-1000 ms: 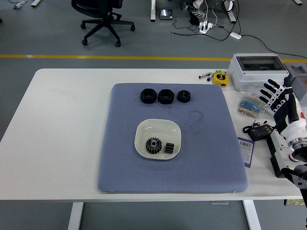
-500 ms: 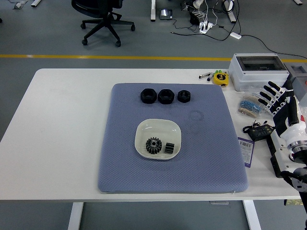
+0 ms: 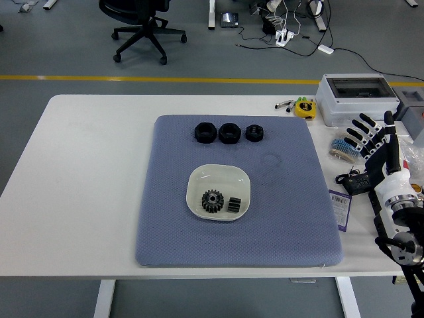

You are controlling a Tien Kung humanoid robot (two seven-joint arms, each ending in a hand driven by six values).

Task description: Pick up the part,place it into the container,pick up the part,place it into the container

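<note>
Right hand (image 3: 372, 136) has drifted left and a bit down since a second ago, now over the blue-white bundle (image 3: 343, 147) at the table's (image 3: 79, 172) 3 o'clock edge; nothing else moved. Fingers spread wide, holding nothing, tips pointing toward 11 o'clock. Left arm out of frame

Blue mat (image 3: 291, 212) sits mid-table. White bowl (image 3: 218, 192) at mat centre holds two black parts: a gear (image 3: 212, 201) lying flat, axis up, teeth all round, and a small ribbed cylinder (image 3: 233, 205) just off its 3 o'clock side. Cylinder's long axis can't be told at this size

Three more black parts in a row at the mat's 12 o'clock edge, row running 9-to-3: left nut (image 3: 205, 132), middle nut (image 3: 229, 132), small knurled part (image 3: 254, 132). Left and middle touching, small one just beside. All flat, bores up

Off the mat at 2 o'clock: yellow tape measure (image 3: 305, 107), grey box with clear lid (image 3: 356, 98). At 3 o'clock: black adapter (image 3: 361, 181) and a printed card (image 3: 338, 209); print too small to read. No readable brand anywhere
</note>
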